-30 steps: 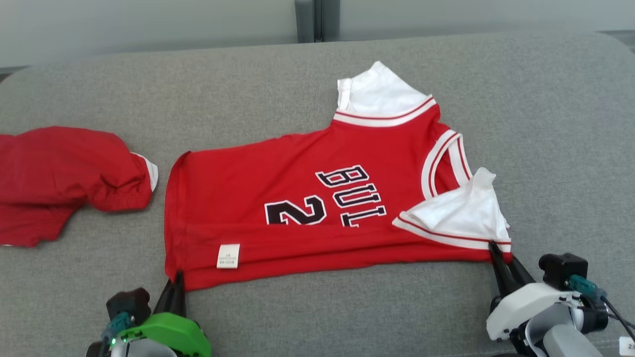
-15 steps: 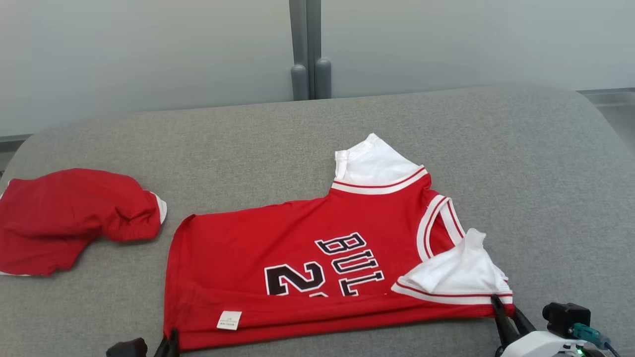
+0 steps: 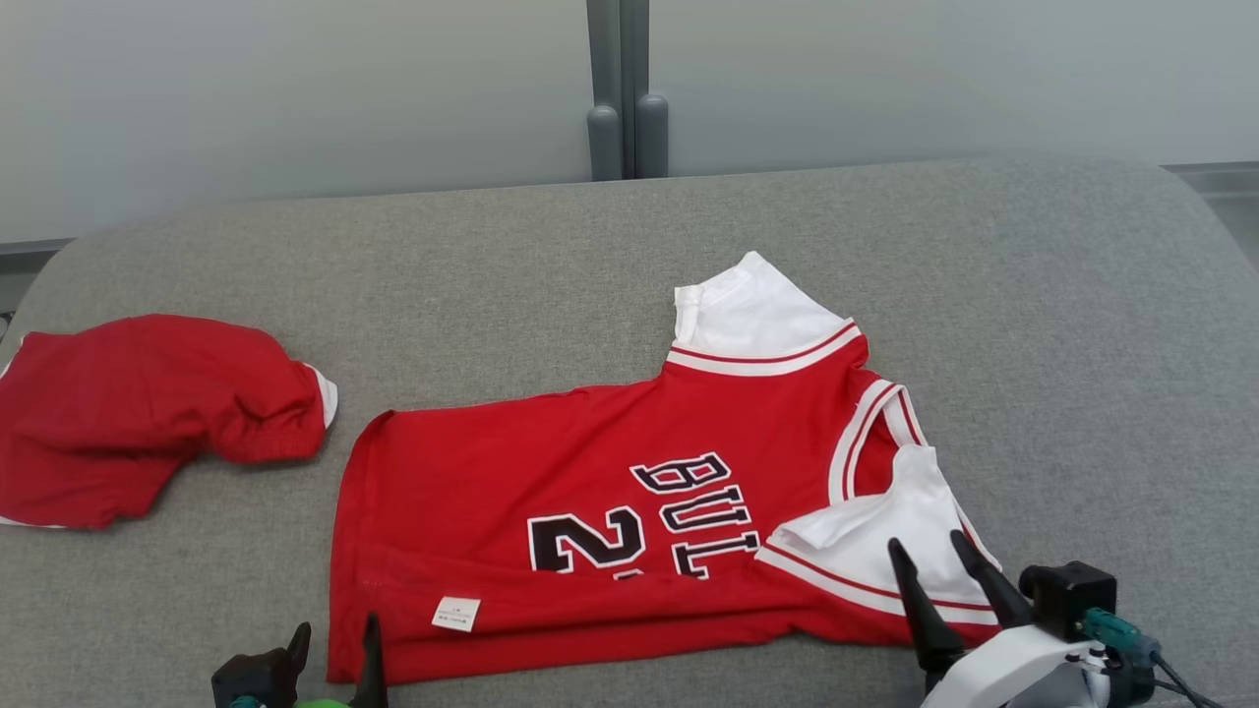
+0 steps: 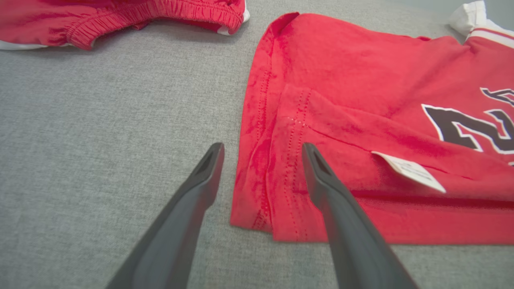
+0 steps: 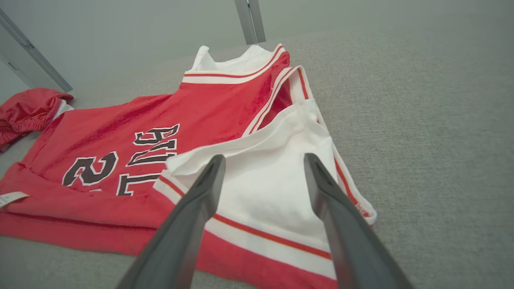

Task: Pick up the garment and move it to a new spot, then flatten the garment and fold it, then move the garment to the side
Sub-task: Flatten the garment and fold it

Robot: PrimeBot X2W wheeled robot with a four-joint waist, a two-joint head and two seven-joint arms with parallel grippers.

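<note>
Jersey [image 3: 551, 442] lies on grey cushion [image 3: 1082, 344], near edge folded. Left gripper [image 3: 335, 629] and right gripper [image 3: 925, 541] gape, seemingly touching nothing.

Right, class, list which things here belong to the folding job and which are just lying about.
Job: red jersey, partly folded; left gripper and right gripper, both open at its near edge.
Lying about: crumpled red garment to the jersey's left; grey posts behind.

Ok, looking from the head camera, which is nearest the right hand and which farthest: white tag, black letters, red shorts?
From the right hand:
1. black letters, left of it on the jersey.
2. white tag, by the jersey's hem.
3. red shorts, far left.
</note>
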